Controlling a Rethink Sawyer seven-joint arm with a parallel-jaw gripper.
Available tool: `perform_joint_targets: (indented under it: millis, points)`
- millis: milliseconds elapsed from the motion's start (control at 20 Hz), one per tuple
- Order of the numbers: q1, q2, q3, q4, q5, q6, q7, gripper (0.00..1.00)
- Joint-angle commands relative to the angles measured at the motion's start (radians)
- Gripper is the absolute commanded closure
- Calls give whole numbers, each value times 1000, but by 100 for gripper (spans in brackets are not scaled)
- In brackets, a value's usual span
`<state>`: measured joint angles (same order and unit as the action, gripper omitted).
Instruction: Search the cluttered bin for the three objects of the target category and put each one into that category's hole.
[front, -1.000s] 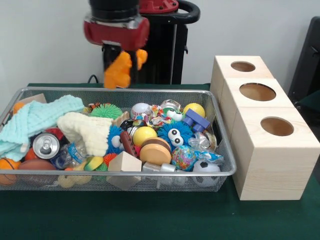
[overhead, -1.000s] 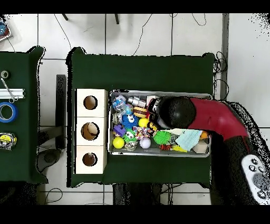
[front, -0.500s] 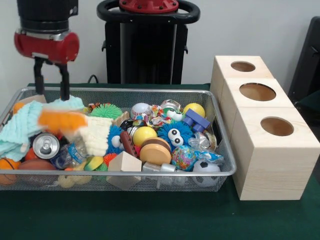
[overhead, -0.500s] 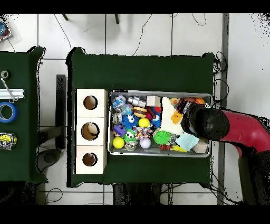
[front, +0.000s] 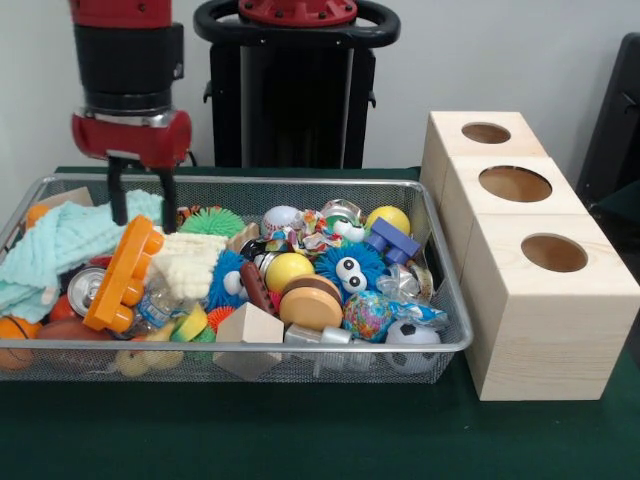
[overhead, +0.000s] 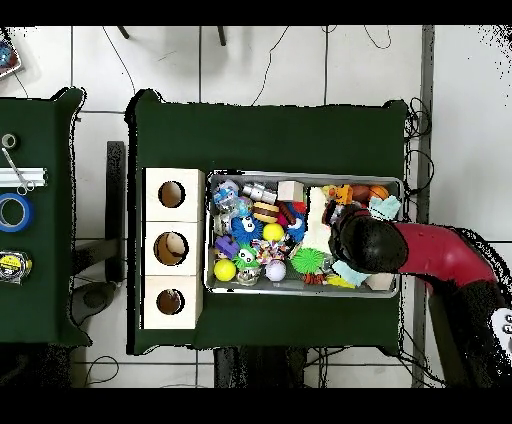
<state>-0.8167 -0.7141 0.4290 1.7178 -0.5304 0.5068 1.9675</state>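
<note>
End effector (front: 140, 203) open above orange toy (front: 124, 274) in bin (front: 440, 345).

The orange knobbed plastic toy (front: 124, 275), which a second ago hangs from the red and black gripper (front: 140, 205) high above the wire mesh bin (front: 300, 352), now lies inside it, leaning on the cream knitted cloth (front: 190, 262) beside the silver drink can (front: 85, 290). The gripper's fingers now stand apart and empty just above the toy, after swinging across to the bin's cloth end and lowering.
</note>
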Motion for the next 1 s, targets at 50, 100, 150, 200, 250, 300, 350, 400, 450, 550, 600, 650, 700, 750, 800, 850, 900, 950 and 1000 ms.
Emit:
perform_joint_targets:
  millis: [50, 100, 150, 200, 250, 300, 350, 400, 450, 550, 600, 650, 700, 750, 800, 850, 900, 950, 1000]
  points:
    - [66, 55, 62, 151, -20, -76, 2, 0]
    - [76, 43, 61, 165, -2, -80, 27, 0]
    - [85, 31, 61, 179, 17, -84, 52, 0]
    - [96, 3, 71, 205, 60, -72, 86, 0]
    - [110, -20, 71, 218, 87, -62, 109, 0]
    - [124, -42, 71, 231, 115, -52, 131, 0]
    - [136, -49, 65, 228, 128, -48, 139, 0]
    - [159, -48, 51, 216, 138, -51, 156, 0]
    - [173, -36, 37, 203, 137, -59, 161, 0]
    - [201, 11, -2, 161, 119, -106, 166, 0]
    - [191, 46, -12, 130, 102, -127, 140, 0]
    - [191, 63, -15, 103, 101, -121, 119, 0]
    - [175, 66, -10, 70, 99, -89, 77, 0]
    - [158, 70, -5, 37, 96, -58, 35, 0]
    - [134, 52, 2, 17, 98, -15, -9, 0]
    - [131, 47, 8, -2, 105, 13, -27, 0]
    - [112, 35, 20, -14, 119, 54, -54, 0]
    - [111, 32, 26, -27, 125, 74, -64, 0]
    - [102, 32, 36, -43, 133, 97, -81, 0]
